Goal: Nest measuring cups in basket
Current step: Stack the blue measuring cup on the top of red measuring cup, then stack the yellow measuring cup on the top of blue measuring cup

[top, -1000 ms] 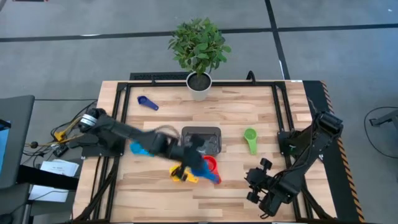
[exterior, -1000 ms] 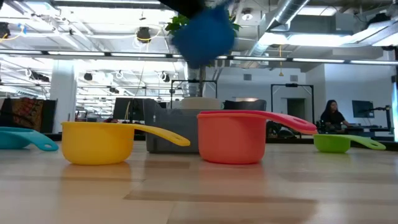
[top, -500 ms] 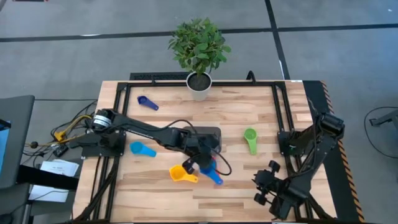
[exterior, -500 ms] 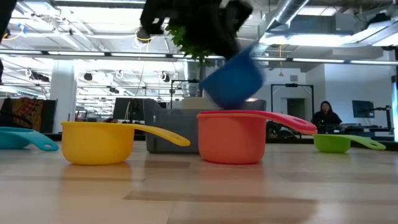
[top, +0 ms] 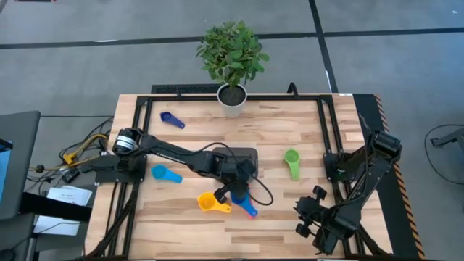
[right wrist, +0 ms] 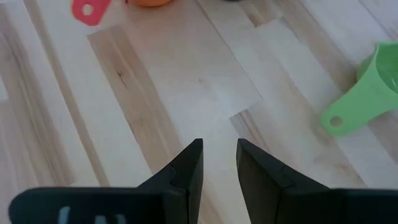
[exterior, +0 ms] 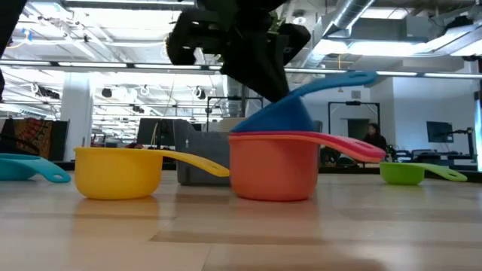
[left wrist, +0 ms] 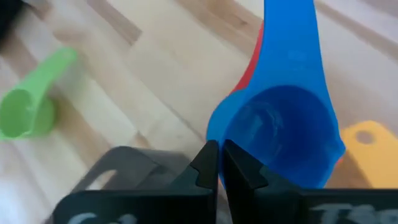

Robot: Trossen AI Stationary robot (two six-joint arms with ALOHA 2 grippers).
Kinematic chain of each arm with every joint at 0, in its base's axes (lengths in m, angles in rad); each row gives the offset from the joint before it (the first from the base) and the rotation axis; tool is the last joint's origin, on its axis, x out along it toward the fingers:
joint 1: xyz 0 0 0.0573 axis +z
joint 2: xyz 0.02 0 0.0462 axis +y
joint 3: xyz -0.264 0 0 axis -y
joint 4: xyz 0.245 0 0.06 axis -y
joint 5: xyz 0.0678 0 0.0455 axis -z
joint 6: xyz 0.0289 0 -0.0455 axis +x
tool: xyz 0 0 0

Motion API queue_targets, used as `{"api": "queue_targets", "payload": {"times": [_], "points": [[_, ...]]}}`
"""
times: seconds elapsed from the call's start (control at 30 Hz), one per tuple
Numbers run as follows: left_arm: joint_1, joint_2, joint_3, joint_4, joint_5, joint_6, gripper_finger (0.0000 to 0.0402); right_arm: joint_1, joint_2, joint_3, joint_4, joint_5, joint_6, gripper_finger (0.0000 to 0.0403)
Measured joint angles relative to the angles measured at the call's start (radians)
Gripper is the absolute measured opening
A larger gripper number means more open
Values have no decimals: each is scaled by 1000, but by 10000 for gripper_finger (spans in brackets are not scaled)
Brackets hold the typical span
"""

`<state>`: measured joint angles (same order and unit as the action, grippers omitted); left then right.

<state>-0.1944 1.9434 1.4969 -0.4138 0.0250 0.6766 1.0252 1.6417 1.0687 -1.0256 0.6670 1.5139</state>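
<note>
My left gripper [top: 236,190] reaches over the table's middle and is shut on a blue measuring cup [exterior: 273,122]. That cup's bowl sits tilted inside the red cup [exterior: 275,167], which stands on the table. A yellow cup [top: 210,203] stands just left of them. The dark grey basket [top: 235,158] lies right behind. A light blue cup [top: 167,174], a small dark blue cup [top: 172,119] and a green cup [top: 292,163] lie apart on the wood. My right gripper [right wrist: 219,149] hovers open near the table's near right corner. My left gripper pinches the blue cup's bowl wall [left wrist: 217,140] on the side opposite the handle, one finger on either side of the rim. The fingers [left wrist: 208,167] come slanting down from above. The bowl rests tilted in the red cup, and its handle [exterior: 350,79] points up.
A white pot with a green plant [top: 232,98] stands at the far edge, behind the basket. Black rails [top: 330,127] run along the table's sides. Bare wood lies between the cups and my right arm [top: 355,188].
My left gripper has carried the blue cup from above the red cup mostly down. The cup, lifted clear before, now has its bowl inside the red cup. The red cup has shifted slightly.
</note>
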Motion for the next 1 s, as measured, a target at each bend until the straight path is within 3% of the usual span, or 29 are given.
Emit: {"api": "queue_targets", "payload": {"times": [0.3, 0.4, 0.73, 1.0], "points": [[-28, 0, 0, -113, 41, -74, 0, -4, 0, 0, -7, 5, 4, 120], [-31, 0, 0, -112, 39, -161, 4, -15, 0, 0, -8, 5, 4, 120], [-63, -5, 0, -118, 29, -207, 66, -40, 0, 0, -6, 6, 4, 120], [-102, -93, 0, -238, -39, -336, 95, -40, 0, 1, -4, 13, 5, 120]]}}
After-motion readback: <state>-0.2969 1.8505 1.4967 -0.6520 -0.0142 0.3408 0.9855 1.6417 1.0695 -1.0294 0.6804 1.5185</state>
